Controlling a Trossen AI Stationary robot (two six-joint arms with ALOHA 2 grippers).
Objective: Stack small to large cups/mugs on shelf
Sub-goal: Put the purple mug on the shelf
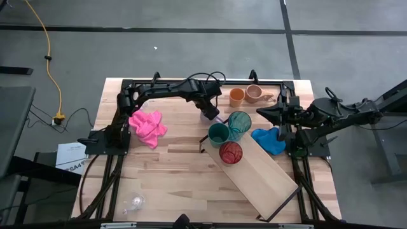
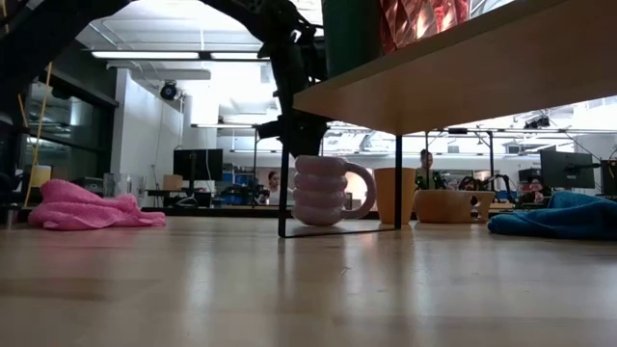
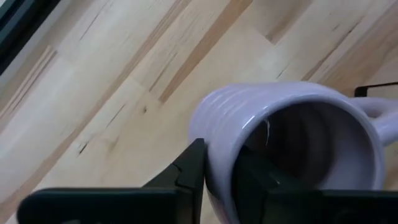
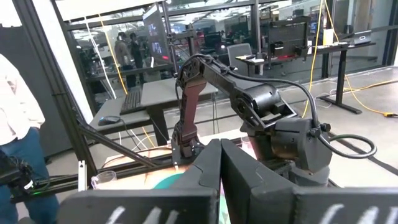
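Right now L gripper (image 3: 217, 177) sits on the rim of the purple mug (image 3: 292, 134), one finger inside, one outside, mug upright on table by shelf's (image 1: 261, 175) far-left end. R gripper (image 1: 262, 114) waits pinched together at far right, above blue cloth (image 1: 269, 140).

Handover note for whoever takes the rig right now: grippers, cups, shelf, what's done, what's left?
Left gripper: fingers astride the rim of the purple mug, which stands on the table beside the shelf.
Right gripper: shut, empty, waiting at the table's right.
Done: green cup, teal tumbler, red glass on the shelf.
Left: purple, orange mug, tan mug, clear glass.
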